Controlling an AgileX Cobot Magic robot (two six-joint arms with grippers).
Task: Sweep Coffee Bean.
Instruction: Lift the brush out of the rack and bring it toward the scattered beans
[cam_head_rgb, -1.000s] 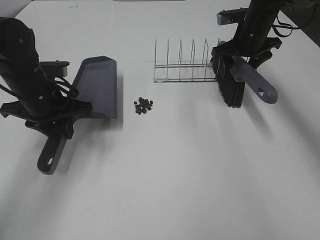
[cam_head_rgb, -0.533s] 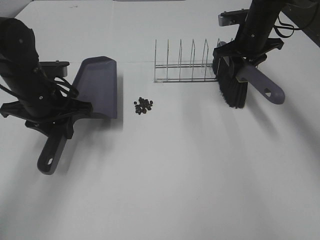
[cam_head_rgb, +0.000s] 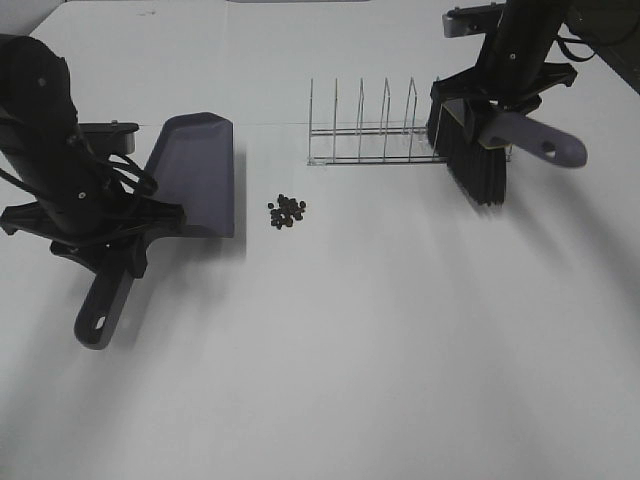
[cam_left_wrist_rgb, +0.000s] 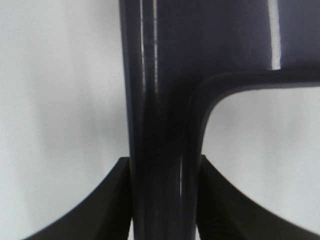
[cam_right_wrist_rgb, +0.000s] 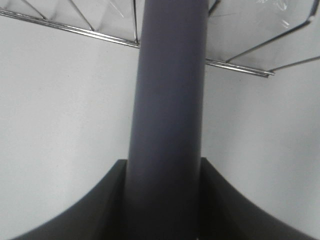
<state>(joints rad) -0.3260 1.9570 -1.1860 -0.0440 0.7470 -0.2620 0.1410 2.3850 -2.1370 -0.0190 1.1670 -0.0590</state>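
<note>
Just off the middle of the matte white surface (cam_head_rgb: 400, 350), toward ten o'clock, the coffee bean (cam_head_rgb: 287, 211) heap lies as a tight cluster of small, dark, rounded grains. It sits near the open lip of the dustpan (cam_head_rgb: 195, 175) without touching it. The dustpan, at nine o'clock, is smooth purple-grey plastic, a broad shallow scoop with raised side walls and a long handle ending in a hanging hole. The left hand (cam_head_rgb: 118, 242) is clamped on that handle.

At one o'clock stands a thin chrome wire rack (cam_head_rgb: 365, 135) with upright loops. Beside its end, at two o'clock, the right hand (cam_head_rgb: 497, 100) grips the brush (cam_head_rgb: 480, 160). Its dense black bristles point down, and its purple-grey handle, holed at the tip, juts toward three o'clock.

Only the left wrist view shows the glossy light streaks along the dustpan handle, pinched between two dark fingers (cam_left_wrist_rgb: 100, 210). The right wrist view shows the brush handle as duller and rounded, held the same way, with the rack's shiny wires behind it. The beans appear in the high view alone.
</note>
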